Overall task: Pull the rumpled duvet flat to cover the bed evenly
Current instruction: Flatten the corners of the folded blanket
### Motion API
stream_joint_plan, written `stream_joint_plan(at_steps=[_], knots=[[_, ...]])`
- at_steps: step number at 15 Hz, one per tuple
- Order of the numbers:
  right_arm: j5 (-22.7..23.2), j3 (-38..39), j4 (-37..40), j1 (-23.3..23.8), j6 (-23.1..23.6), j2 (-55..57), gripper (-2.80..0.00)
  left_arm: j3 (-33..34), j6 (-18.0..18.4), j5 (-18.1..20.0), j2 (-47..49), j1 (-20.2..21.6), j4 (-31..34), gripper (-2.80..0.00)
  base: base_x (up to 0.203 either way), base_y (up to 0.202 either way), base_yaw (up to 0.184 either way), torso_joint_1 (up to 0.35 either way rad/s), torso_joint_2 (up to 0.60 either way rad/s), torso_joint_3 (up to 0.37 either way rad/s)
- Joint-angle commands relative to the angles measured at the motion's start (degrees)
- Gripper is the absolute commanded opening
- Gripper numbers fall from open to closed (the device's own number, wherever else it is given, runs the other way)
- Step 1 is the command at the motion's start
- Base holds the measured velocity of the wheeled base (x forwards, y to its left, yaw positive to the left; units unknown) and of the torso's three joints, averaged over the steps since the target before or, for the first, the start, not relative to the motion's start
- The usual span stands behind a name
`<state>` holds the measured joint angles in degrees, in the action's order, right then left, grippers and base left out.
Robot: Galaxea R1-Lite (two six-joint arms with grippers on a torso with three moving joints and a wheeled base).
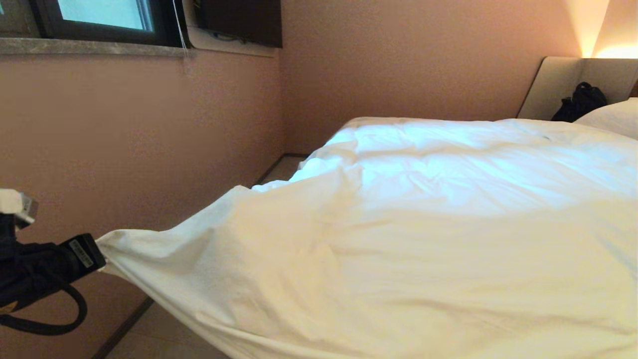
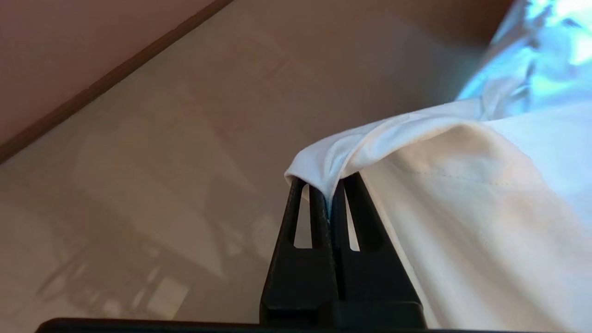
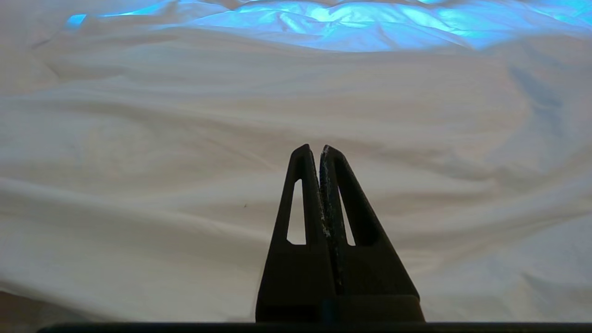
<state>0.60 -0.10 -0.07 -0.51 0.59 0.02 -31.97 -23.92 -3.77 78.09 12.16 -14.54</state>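
Duvet [image 1: 423,224] fabric is lying spread over most of the bed [image 1: 558,85], puffy and wrinkled, with one corner drawn out past the mattress edge toward the robot's left and hanging above the floor [image 1: 164,334]. That corner is sitting pinched in the left gripper [image 1: 99,252], whose black fingers [image 2: 319,217] are pressing together on a fold of the white cover, as the left wrist view is showing clearly; the cloth is running taut from the grip back to the bed. The right gripper [image 3: 318,150] is hovering above the duvet's broad surface with its two fingers closed against each other and gripping nothing. At the far right, a white pillow [image 1: 613,117] is resting against the beige headboard, and a black bag [image 1: 580,102] is sitting just beside it. A window [image 1: 99,15] is showing in the pink wall [image 1: 124,139] at upper left.
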Motion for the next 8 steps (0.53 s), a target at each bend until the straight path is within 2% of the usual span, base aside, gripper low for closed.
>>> stream_joint_plan(at_steps=[1, 5, 8], knots=[[0.0, 0.0, 0.0, 0.0, 0.0, 0.0, -2.80, 0.7, -0.2, -0.1, 1.8, 2.4, -0.1, -2.80, 0.000, 0.000, 0.000, 0.000, 0.00, 0.000], [0.0, 0.0, 0.0, 0.0, 0.0, 0.0, -2.80, 4.1, -2.8, -0.4, 1.9, 3.1, -0.1, -2.80, 0.000, 0.000, 0.000, 0.000, 0.00, 0.000], [0.0, 0.0, 0.0, 0.0, 0.0, 0.0, -2.80, 4.6, -3.1, -0.4, 2.0, 3.8, -0.1, -2.80, 0.000, 0.000, 0.000, 0.000, 0.00, 0.000]])
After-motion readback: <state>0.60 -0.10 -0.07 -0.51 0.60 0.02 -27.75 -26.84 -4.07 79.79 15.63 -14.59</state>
